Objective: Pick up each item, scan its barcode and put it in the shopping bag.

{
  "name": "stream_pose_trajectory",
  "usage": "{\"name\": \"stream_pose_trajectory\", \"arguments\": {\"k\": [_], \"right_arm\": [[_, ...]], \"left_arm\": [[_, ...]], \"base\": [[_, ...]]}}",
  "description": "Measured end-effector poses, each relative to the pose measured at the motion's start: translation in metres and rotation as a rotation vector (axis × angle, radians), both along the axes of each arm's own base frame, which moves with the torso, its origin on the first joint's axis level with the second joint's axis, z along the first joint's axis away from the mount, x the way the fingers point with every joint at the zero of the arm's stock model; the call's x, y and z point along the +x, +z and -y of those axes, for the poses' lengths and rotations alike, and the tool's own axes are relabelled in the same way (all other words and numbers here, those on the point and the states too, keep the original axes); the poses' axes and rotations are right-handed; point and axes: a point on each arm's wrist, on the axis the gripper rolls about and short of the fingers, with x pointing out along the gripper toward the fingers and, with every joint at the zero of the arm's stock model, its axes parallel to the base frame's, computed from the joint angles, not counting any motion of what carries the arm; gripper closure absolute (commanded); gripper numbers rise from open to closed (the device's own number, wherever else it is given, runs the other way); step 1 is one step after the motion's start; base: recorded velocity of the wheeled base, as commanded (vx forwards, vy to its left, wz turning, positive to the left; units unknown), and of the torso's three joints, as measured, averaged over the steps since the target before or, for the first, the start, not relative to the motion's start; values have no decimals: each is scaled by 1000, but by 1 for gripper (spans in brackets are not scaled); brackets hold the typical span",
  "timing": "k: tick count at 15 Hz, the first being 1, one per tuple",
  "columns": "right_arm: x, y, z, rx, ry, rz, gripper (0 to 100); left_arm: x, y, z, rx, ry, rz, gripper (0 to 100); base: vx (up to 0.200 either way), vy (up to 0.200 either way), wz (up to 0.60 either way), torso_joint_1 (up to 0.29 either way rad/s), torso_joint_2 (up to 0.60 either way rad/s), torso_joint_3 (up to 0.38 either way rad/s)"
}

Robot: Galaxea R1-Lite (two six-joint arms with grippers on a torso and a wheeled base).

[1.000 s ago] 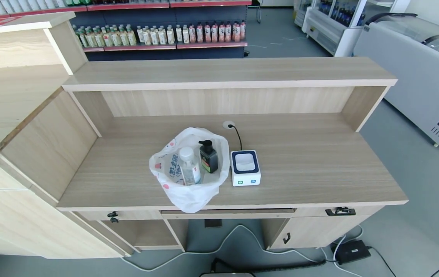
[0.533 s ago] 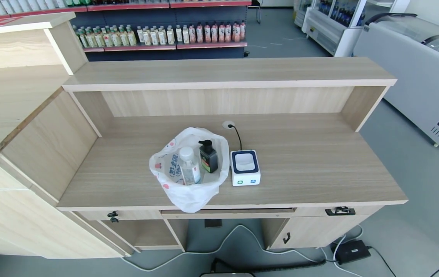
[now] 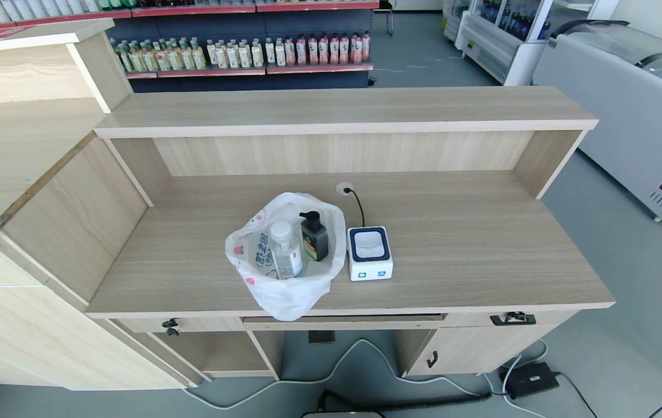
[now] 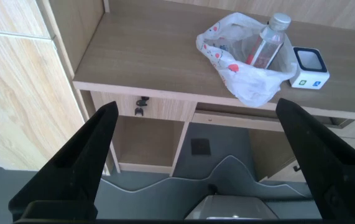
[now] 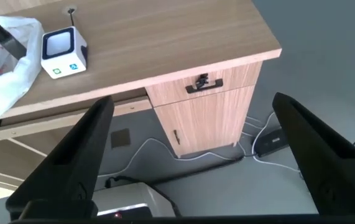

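head view has the white shopping bag (image 3: 284, 290) standing open near the front edge of the wooden tabletop (image 3: 481, 249), about midway along it, with a fold of its plastic drooping over that edge. two items stand upright inside the bag, just beside each other: a clear bottle (image 3: 284, 251) with a pale cap on the robot's left and a dark pump bottle (image 3: 314, 237) on its right. the white barcode scanner (image 3: 370, 253) sits on the tabletop just to the right of the bag with its window facing up; whether it touches the plastic i cannot tell. a black cable (image 3: 358, 208) runs from the scanner's back to a round grommet (image 3: 344, 187) farther back in the tabletop. the left end effector (image 4: 197, 109) is held out in front of the tabletop's left part, well apart from the bag. its two dark fingers (image 4: 78, 162) are spread wide with nothing between them, and the bag, the clear bottle and the scanner lie beyond them. the right end effector (image 5: 193, 101) is held in front of the tabletop's right part, likewise spread wide and gripping nothing. past it a black handle (image 5: 201, 83) sits just under the tabletop's front edge, and the scanner stands beside the bag farther off.
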Motion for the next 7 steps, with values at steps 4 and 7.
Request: {"name": "stream_pose_trajectory", "arguments": {"k": [4, 7], "right_arm": [[0, 0, 0, 0, -1, 0, 0], [0, 0, 0, 0, -2, 0, 0]], "left_arm": [[0, 0, 0, 0, 0, 0, 0], [0, 0, 0, 0, 0, 0, 0]], "base": [[0, 0, 0, 0, 0, 0], [0, 0, 0, 0, 0, 0]]}}
